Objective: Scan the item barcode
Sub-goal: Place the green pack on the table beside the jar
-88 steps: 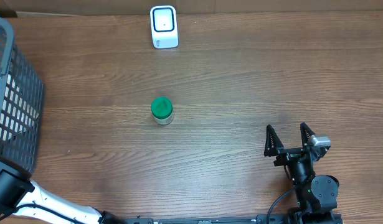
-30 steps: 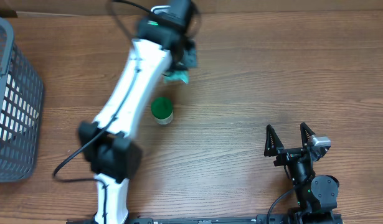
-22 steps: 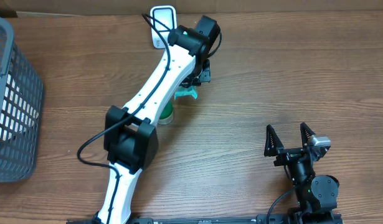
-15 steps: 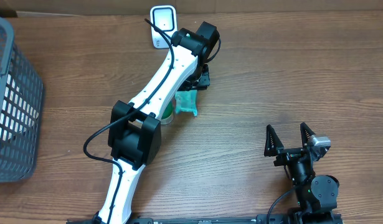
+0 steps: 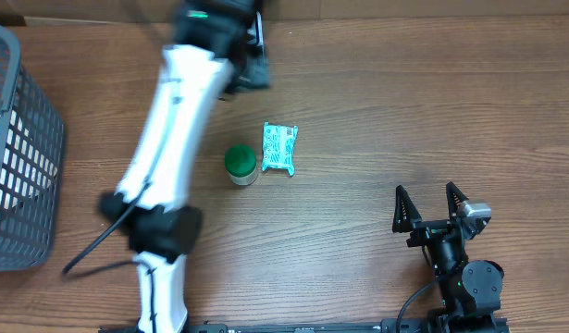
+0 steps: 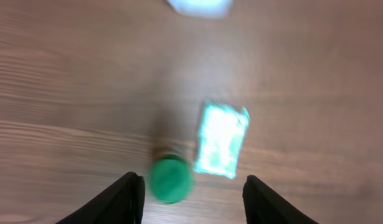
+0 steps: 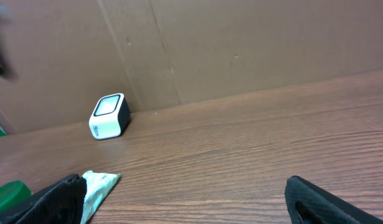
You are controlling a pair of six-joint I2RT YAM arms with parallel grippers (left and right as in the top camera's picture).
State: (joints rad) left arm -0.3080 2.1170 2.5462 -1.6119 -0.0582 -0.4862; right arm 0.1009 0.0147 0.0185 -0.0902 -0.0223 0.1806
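The teal packet [image 5: 279, 149] lies flat on the bench [image 5: 404, 111], just beside the green-lidded jar [image 5: 240, 164], at its 3 o'clock. The left fingers [image 6: 127, 200] hang above both, apart and empty. The right fingers [image 5: 402, 211] stand wide apart at the bench's 5 o'clock. The white scanner [image 7: 109, 116] sits at 12 o'clock.

No legible txt anywhere.
Teal-white packet [image 5: 279, 149] mid-worktop [image 5: 404, 111] carries dark print, too small/blurred to read in overhead & left wrist views; white scanner [image 7: 109, 116] at far edge shows no readable mark; green jar lid [image 5: 240, 161] just left of packet looks plain.
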